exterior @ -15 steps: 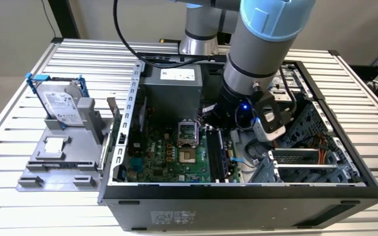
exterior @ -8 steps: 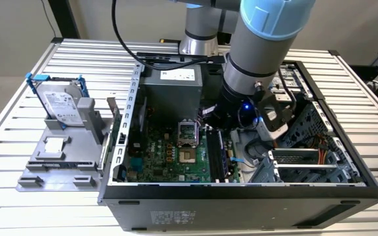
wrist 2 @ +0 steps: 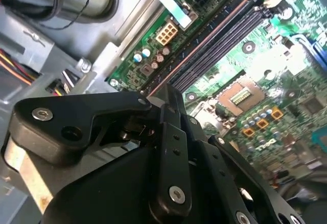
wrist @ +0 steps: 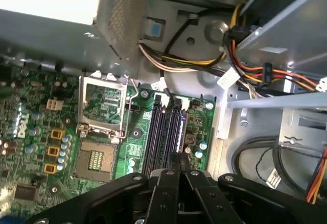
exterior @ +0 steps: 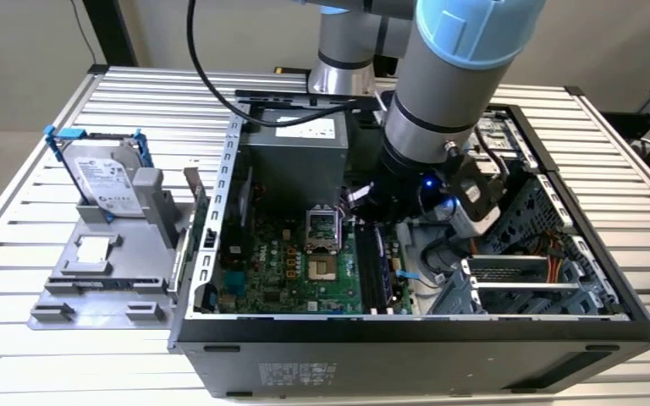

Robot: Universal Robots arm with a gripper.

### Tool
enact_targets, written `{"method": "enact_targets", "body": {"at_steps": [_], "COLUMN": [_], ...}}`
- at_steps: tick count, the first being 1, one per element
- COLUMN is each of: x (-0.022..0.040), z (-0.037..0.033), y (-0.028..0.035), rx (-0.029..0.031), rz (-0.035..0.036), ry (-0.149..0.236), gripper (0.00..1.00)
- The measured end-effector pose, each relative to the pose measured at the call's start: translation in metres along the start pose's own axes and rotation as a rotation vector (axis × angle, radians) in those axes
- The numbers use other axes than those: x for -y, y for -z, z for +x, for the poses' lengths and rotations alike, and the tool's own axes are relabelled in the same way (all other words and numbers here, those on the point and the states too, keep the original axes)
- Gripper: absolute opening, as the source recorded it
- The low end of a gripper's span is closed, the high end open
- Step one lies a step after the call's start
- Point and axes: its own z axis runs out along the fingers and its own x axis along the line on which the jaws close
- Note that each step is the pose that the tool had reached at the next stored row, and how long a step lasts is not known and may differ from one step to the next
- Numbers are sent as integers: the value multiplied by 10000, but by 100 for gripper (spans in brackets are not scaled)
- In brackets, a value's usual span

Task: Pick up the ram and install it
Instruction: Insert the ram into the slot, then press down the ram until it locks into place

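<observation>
The ram point(wrist: 182, 129) is a thin dark stick standing on edge in the outermost of the long black motherboard slots point(wrist: 161, 132), on the side away from the processor socket. In the second wrist view the ram point(wrist 2: 209, 32) shows as a brownish strip along the slots point(wrist 2: 232, 35). My gripper point(wrist: 179, 158) sits low inside the open computer case, its black fingers drawn close together over the ram. The gripper point(wrist 2: 171, 92) tip meets that strip's end. In the exterior view the arm point(exterior: 438, 144) reaches down into the case above the slots point(exterior: 376, 271).
The processor socket point(wrist: 102, 112) lies beside the slots on the green motherboard point(exterior: 291, 262). Bundled coloured cables point(wrist: 255, 66) and a metal drive cage point(exterior: 528, 279) crowd the other side. The power supply point(exterior: 297, 156) sits behind. A hard drive in a blue bracket point(exterior: 105, 178) stands outside the case.
</observation>
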Motion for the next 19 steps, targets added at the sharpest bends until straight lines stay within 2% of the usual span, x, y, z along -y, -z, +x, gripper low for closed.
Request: {"method": "enact_targets", "body": {"at_steps": [6, 9, 15, 19], "x": [0, -1, -1, -1], "z": [0, 0, -1, 0], "y": [5, 8, 9, 9], "rx": [-88, -110, -111, -55], "rz": [-28, -35, -41, -28], "ry": [900, 1364, 2332, 2973], "gripper": [0, 0, 0, 0]}}
